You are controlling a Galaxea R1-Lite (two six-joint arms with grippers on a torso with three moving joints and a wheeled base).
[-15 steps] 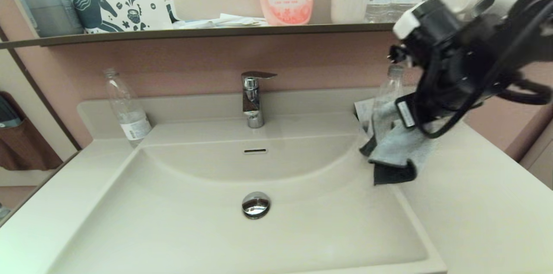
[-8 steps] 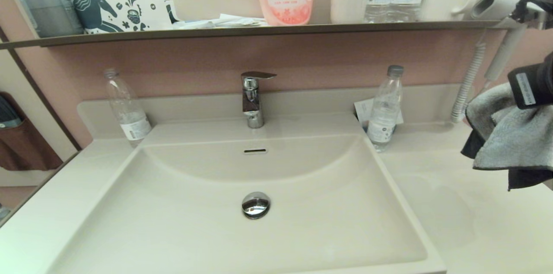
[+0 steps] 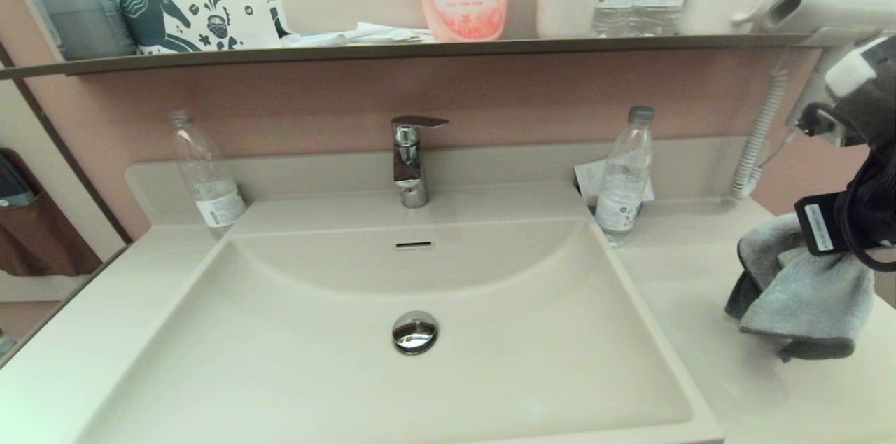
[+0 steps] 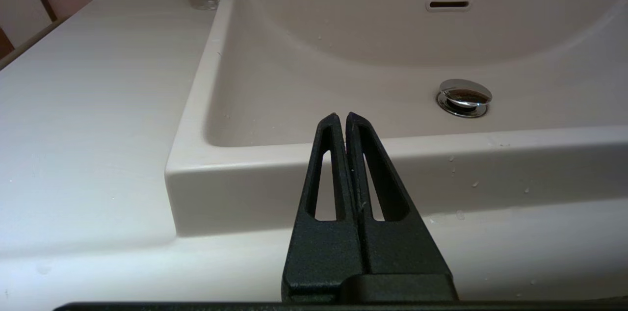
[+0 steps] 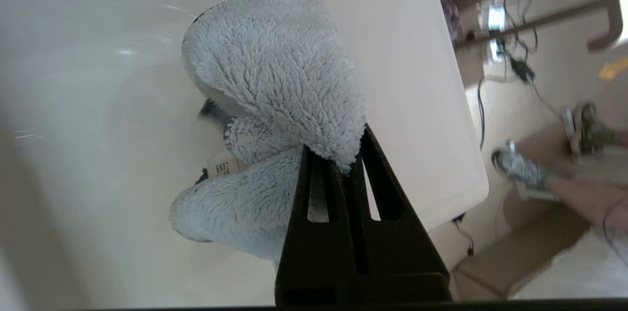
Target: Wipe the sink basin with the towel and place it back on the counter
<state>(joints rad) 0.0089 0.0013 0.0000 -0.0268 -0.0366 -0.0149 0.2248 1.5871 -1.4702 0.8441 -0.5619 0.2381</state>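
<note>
The pale-blue towel [image 3: 805, 297] hangs bunched from my right gripper [image 5: 336, 146], which is shut on a fold of it. In the head view the towel's lower folds rest on or just above the cream counter [image 3: 700, 332], right of the sink basin [image 3: 294, 346], near the counter's right edge. The right wrist view shows the fluffy towel [image 5: 274, 70] against the counter [image 5: 412, 56] with a small label tag showing. The basin holds only its chrome drain plug [image 3: 414, 330] and overflow slot [image 3: 413, 245]. My left gripper [image 4: 341, 117] is shut and empty, low before the basin's front rim [image 4: 441, 144]; it is out of the head view.
A water bottle [image 3: 621, 176] stands at the basin's back right corner, another bottle [image 3: 206, 178] at the back left. The faucet [image 3: 409, 158] rises behind the basin. A hair dryer [image 3: 819, 6] with a coiled cord hangs at the right wall. The dark shelf [image 3: 350, 50] carries bottles and cups.
My right arm has carried the towel from over the basin's back right corner out to the right, then lowered it toward the counter near the right edge. The left gripper has not visibly moved.
</note>
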